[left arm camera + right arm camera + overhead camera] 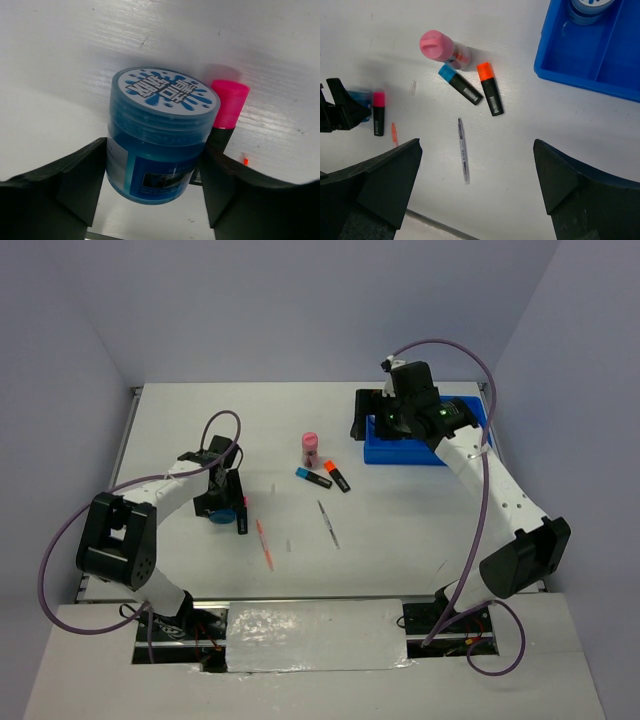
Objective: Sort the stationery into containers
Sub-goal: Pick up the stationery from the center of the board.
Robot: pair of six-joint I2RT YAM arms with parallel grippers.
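L gripper (154, 152), near left edge of table (400, 570): jaws straddle blue tape tub (160, 130), pads right at its sides. Can't tell if it's truly clamped.

Step in hand, I'd say: grasp this tub. To do it well, squeeze centred on the round wall so it can't squirt out. Stay clear of pink-capped highlighter (229, 105) lying just beside it on the right, else it gets dragged. Lift straight up before heading for tray.

Mid-table: orange pen (264, 544), grey pen (463, 150), blue-capped highlighter (461, 84) just beside orange-capped highlighter (489, 89), pink cylinder (440, 46) upright.

Far right corner: blue tray (580, 80), 2nd tape tub (587, 7) in one compartment. R gripper (477, 150) hovers near tray's left end, jaws wide apart, holding nothing.

Count: tape tubs 2, highlighters 3, pens 2, pink cyl. 1, tray 1.
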